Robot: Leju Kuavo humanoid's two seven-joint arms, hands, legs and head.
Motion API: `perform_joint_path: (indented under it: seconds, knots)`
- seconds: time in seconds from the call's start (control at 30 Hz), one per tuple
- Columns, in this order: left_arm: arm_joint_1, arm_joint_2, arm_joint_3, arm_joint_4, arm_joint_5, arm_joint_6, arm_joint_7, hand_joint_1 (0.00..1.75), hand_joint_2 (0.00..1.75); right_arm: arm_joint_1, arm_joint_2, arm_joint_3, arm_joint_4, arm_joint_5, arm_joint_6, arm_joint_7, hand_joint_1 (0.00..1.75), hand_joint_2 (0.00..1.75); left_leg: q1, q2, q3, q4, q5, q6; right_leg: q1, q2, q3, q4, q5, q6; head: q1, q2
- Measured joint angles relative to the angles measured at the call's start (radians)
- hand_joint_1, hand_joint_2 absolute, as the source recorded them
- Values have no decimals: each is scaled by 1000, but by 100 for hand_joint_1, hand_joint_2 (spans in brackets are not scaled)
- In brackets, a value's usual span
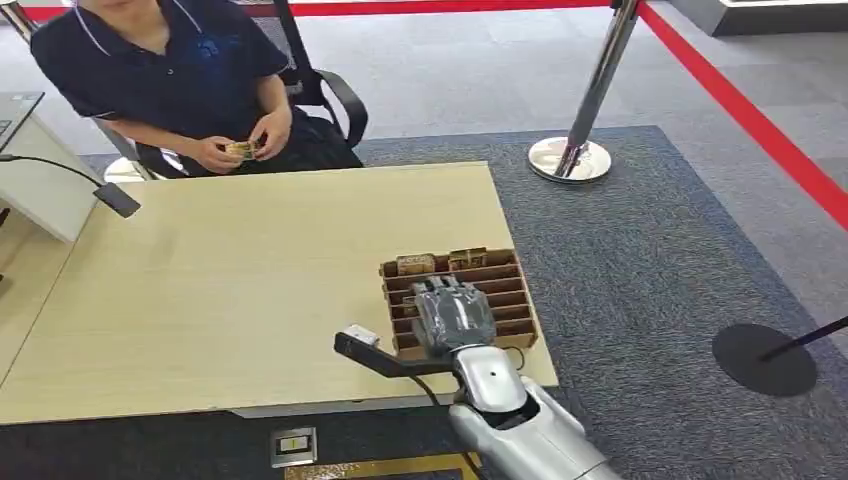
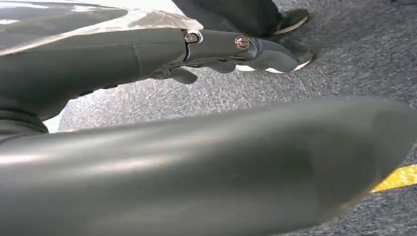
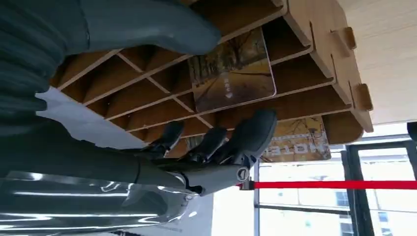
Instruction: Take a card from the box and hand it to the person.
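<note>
The right hand hovers over the box at lower centre of the head view, palm down, fingers loosely apart and extended with the thumb spread away; it holds nothing, though whether the fingertips touch the dividers I cannot tell. In the right wrist view a card stands in a slot between thumb and fingers, untouched, and a second card sits in the slot beyond the fingertips. In the head view the second card and another show at the box's far row. The left hand hangs beside the robot above grey carpet, fingers straight and apart, empty. The person sits at the upper left behind the surface, holding a small card-like thing in both hands. A black microphone lies at the left edge; the right wrist's dark camera bracket shows just left of the box. The box stands close to the surface's right and near edges; open wood stretches between it and the person. A stanchion stands on the carpet at upper right.
</note>
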Motion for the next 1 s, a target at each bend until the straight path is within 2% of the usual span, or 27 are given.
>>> perform_joint_path:
  seconds: [0.77,1.0]
  knots:
    - [-1,0,0,6,8,0,1,0,0,-7,5,-7,-11,5,14,-10,63,175,0,0,0,0,0,0,0,0,0,0,0,0,0,0]
    - [-1,0,0,6,12,0,0,0,0,-28,12,-6,5,2,27,-14,68,175,0,0,0,0,0,0,0,0,0,0,0,0,0,0]
